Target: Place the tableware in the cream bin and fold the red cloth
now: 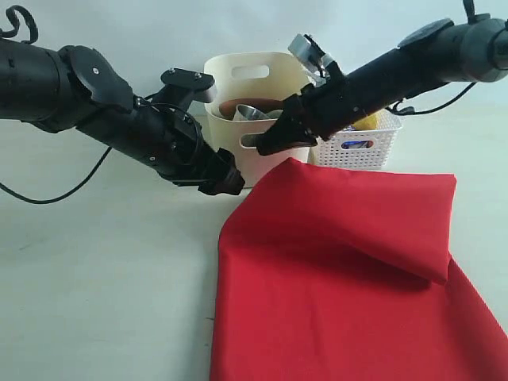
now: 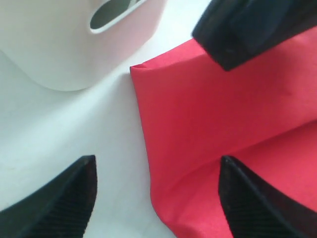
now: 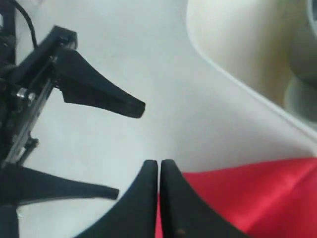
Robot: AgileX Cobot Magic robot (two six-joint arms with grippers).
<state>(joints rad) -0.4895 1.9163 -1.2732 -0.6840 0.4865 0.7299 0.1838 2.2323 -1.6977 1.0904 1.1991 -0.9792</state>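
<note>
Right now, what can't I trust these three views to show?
Cream bin contents: exterior view, the right arm and bin wall hide most.
White basket contents: exterior view, same arm covers them.
Red cloth: cut off by exterior view's bottom and right edges.
Right claw: shut; right wrist view, its fingers hide any pinched cloth.

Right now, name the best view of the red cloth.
The exterior view: it shows most of the red cloth, with one part folded over the rest. The left wrist view shows only a corner near the cream bin; the right wrist view only a red patch behind the right gripper.
</note>
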